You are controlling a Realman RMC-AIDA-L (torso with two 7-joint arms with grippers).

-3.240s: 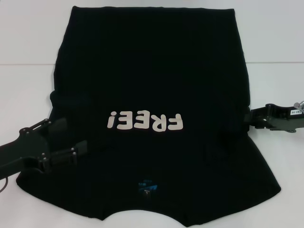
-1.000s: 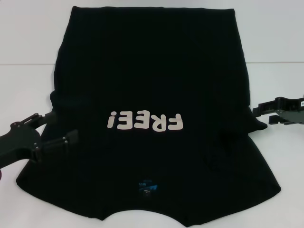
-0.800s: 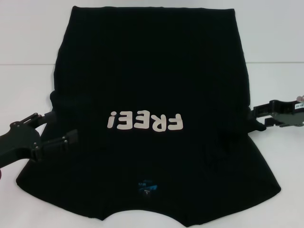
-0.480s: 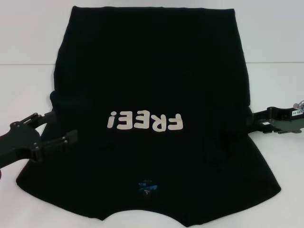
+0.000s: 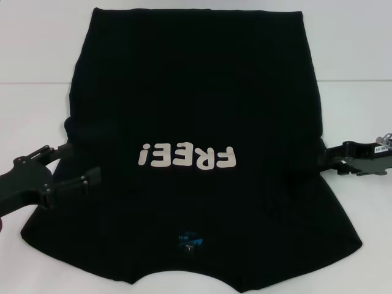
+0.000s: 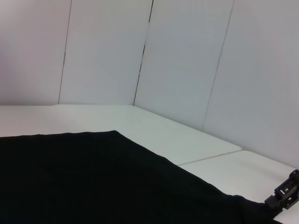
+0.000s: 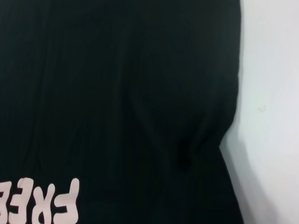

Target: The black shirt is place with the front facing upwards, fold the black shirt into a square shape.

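Note:
The black shirt (image 5: 196, 92) lies flat on the white table with its front up, collar toward me. Its off-white "FREE!" print (image 5: 187, 156) reads upside down, and a small blue neck label (image 5: 188, 239) sits near the front edge. My left gripper (image 5: 78, 165) is open at the shirt's left sleeve edge, its two fingers spread over the cloth. At the right edge, where sleeve meets body, my right gripper (image 5: 327, 160) touches the shirt. The left wrist view shows the shirt (image 6: 93, 182) and the right gripper (image 6: 285, 193) far off. Shirt and print (image 7: 42, 203) fill most of the right wrist view.
The white table (image 5: 355, 104) extends on both sides of the shirt, with a seam line across it behind the arms. White wall panels (image 6: 187, 60) stand beyond the table's far edge.
The right gripper has moved slightly down at the shirt's right edge. The left gripper, drawn back left since the oldest frame, has stayed still over the last second.

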